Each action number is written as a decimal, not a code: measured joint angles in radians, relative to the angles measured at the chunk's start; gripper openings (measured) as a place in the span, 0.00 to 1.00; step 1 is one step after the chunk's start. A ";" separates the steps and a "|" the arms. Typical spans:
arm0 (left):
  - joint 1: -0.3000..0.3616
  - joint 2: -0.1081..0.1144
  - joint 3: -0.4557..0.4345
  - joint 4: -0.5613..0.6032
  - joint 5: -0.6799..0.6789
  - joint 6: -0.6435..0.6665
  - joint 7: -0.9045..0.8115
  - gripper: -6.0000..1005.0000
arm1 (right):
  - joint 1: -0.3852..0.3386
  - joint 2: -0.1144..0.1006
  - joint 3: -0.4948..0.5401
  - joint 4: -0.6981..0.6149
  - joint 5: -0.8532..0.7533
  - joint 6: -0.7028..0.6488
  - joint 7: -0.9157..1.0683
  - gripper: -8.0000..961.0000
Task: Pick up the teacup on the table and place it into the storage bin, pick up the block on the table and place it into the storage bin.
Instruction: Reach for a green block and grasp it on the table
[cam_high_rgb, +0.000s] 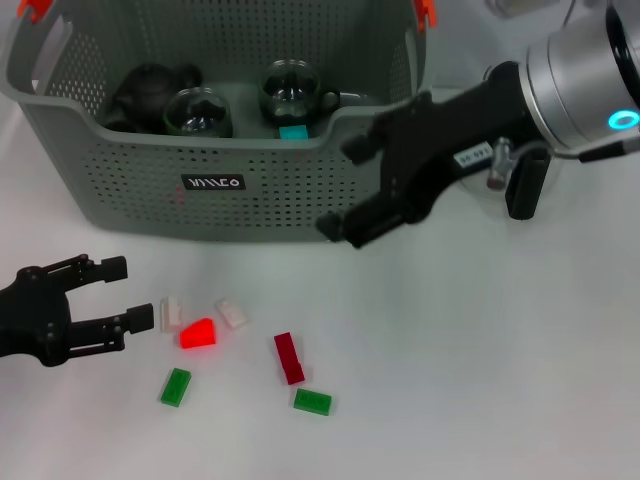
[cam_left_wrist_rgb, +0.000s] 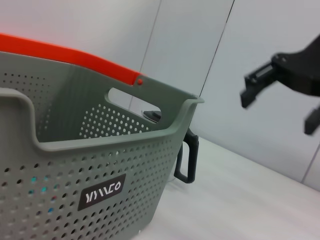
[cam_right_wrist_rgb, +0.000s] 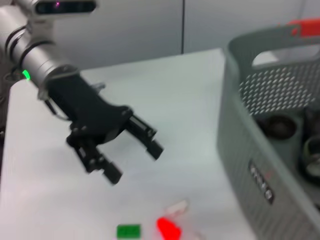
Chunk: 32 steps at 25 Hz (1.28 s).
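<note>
The storage bin (cam_high_rgb: 130, 150) is already holding a dark teapot (cam_high_rgb: 150, 88), two glass teacups (cam_high_rgb: 197, 112) and a small teal block (cam_high_rgb: 294, 131), so the teacup part is looking done. The left gripper (cam_high_rgb: 120, 295), jaws spread and empty, is hovering just beside a white block among the blocks on the table (cam_high_rgb: 480, 380). The right gripper (cam_high_rgb: 345, 190) is hanging released and empty at the bin's front right corner.

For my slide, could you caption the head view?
Open left gripper nears table blocks; open right gripper hangs by storage bin.

glass teacups (cam_high_rgb: 293, 92) in bin (cam_high_rgb: 120, 160); blocks (cam_high_rgb: 288, 358) on table.
</note>
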<state>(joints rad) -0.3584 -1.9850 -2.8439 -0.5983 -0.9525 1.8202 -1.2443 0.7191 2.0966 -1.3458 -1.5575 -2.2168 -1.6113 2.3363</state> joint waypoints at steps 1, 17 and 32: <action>0.001 0.000 0.000 0.000 0.000 0.000 0.000 0.86 | -0.002 0.000 0.000 0.001 0.000 -0.012 0.000 0.97; -0.002 -0.001 0.000 0.000 0.000 0.004 0.001 0.86 | -0.009 0.001 -0.008 0.045 -0.020 -0.077 0.009 0.97; -0.007 -0.005 0.009 0.000 -0.006 0.002 0.001 0.86 | 0.004 0.003 -0.033 0.091 -0.046 -0.108 0.026 0.97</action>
<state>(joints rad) -0.3653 -1.9896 -2.8344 -0.5982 -0.9584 1.8219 -1.2432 0.7234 2.1000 -1.3792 -1.4665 -2.2630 -1.7190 2.3621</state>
